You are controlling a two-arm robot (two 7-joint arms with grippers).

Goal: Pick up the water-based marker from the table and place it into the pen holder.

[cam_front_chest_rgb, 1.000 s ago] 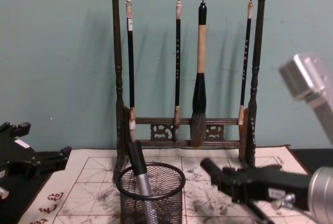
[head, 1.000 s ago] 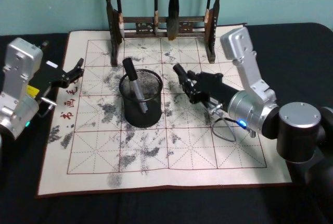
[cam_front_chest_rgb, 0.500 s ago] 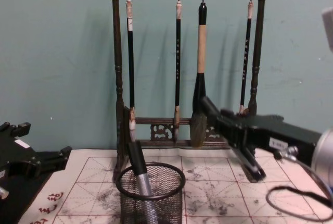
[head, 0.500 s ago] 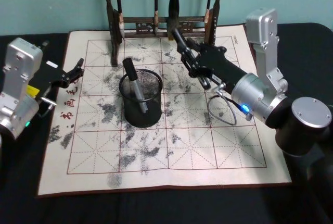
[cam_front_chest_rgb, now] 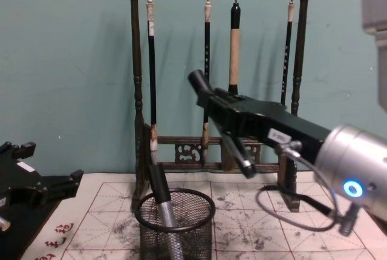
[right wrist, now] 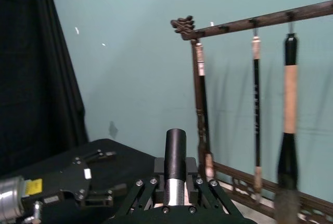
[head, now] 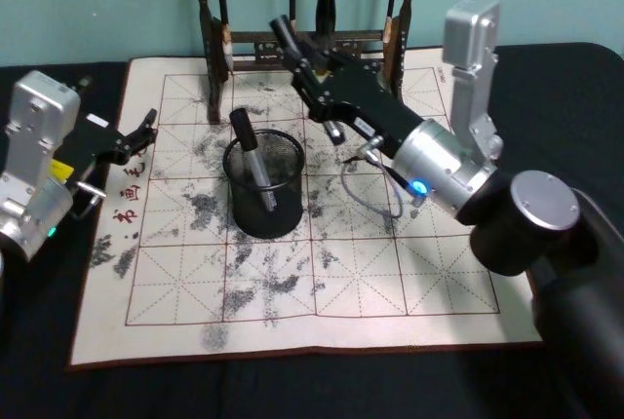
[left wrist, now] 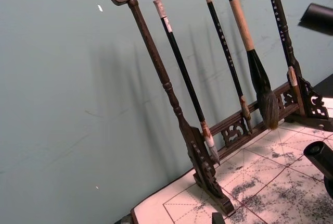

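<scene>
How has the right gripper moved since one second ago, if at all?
Yes. The right gripper, holding a marker, has risen and swung leftward, from beside the rim of the pen holder to high before the brush rack.

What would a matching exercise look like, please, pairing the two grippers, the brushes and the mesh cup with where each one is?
Things:
1. right gripper
2. left gripper
3. brushes
4. mesh cup

Places:
A. standing on the mat, first marker leaning inside
B. raised by the rack, holding the second marker
C. low at the mat's left edge
D. hanging from the rack

Pairs: 1-B, 2-C, 3-D, 4-A.
</scene>
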